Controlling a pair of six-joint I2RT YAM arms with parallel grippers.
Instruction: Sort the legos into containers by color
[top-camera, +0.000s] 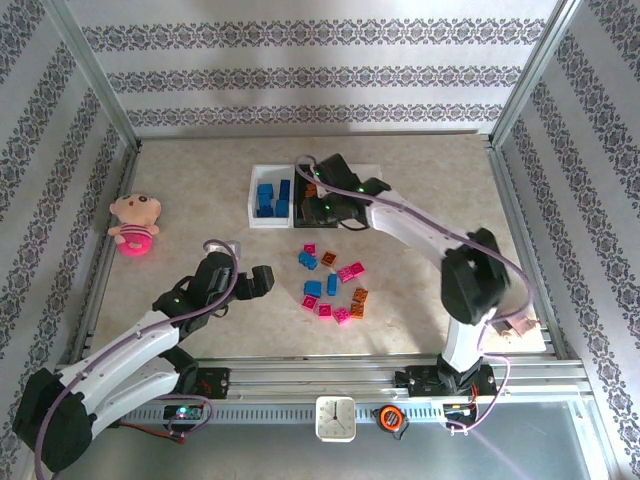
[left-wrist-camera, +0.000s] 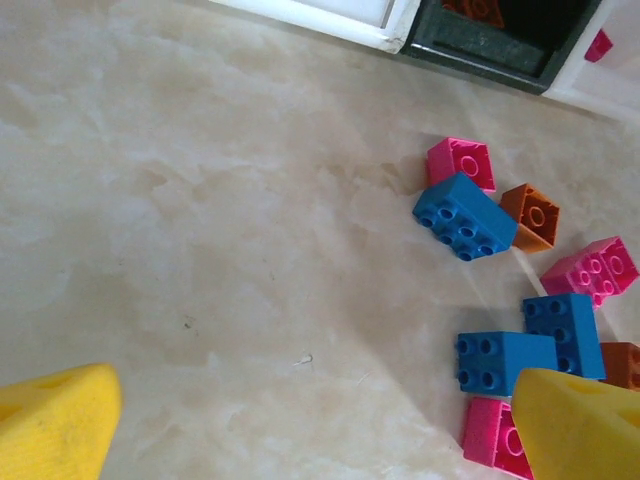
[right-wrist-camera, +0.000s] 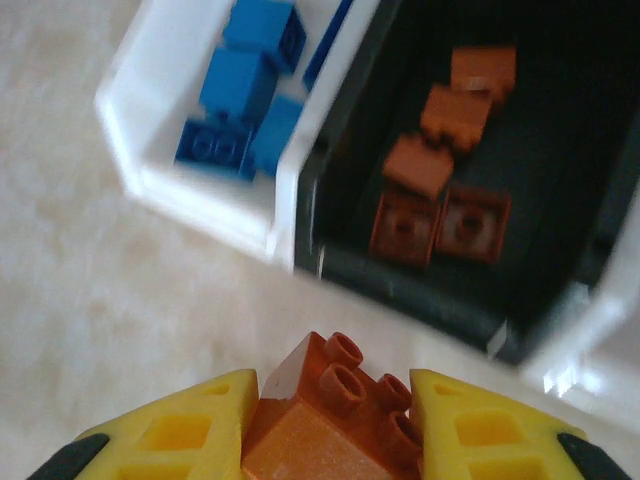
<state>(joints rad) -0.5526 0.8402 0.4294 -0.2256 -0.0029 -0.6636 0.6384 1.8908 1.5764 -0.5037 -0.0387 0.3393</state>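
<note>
- Gripping an orange brick (right-wrist-camera: 322, 422), right jaws hover near the black bin (right-wrist-camera: 400, 295) of oranges.
- Elsewhere, blue bricks (right-wrist-camera: 240, 90) sit in the white bin (right-wrist-camera: 200, 195); left jaws gape apart.
- Roughly a dozen legos (top-camera: 335, 285) left on the desk (top-camera: 200, 180).

Pale marbled tabletop (top-camera: 200, 170) within aluminium framing (top-camera: 320, 378), damask-striped wallpaper (top-camera: 320, 75) on three sides, soft light.

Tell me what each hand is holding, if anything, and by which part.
The right hand grips an orange lego by two opposite side walls, leaving its studs uncovered. The left hand is open and holds nothing.
</note>
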